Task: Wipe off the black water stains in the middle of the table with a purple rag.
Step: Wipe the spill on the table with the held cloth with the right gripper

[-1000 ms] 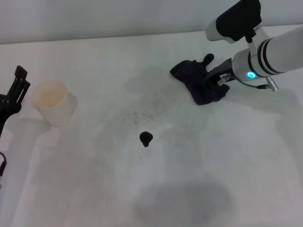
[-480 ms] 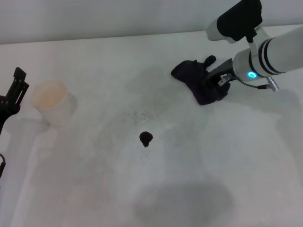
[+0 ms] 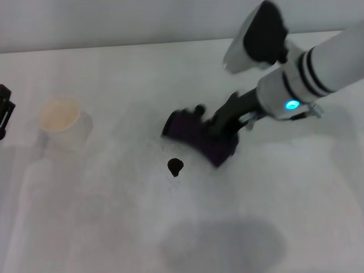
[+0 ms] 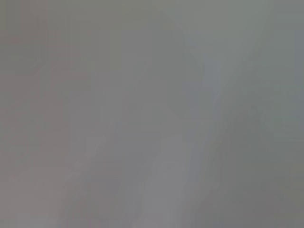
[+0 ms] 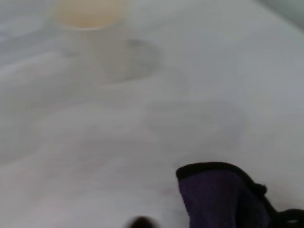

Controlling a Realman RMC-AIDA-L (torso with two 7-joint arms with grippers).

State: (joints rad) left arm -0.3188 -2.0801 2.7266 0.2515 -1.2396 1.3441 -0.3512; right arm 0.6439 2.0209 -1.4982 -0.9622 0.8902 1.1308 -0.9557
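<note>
The purple rag hangs bunched just over the white table, just up and right of the black water stain, a small dark teardrop blot. My right gripper is shut on the rag's right side, its arm reaching in from the upper right. In the right wrist view the rag fills the lower right, and the stain peeks in at the frame edge beside it. My left gripper is parked at the far left edge, mostly out of view. The left wrist view shows only a grey blur.
A white paper cup stands on the left part of the table, also seen in the right wrist view as the cup beyond the rag. Faint grey speckles mark the table above the stain.
My right gripper has swept left and toward me with the purple rag, from the far right to just beside the stain. The left gripper has drawn back toward the left edge.
</note>
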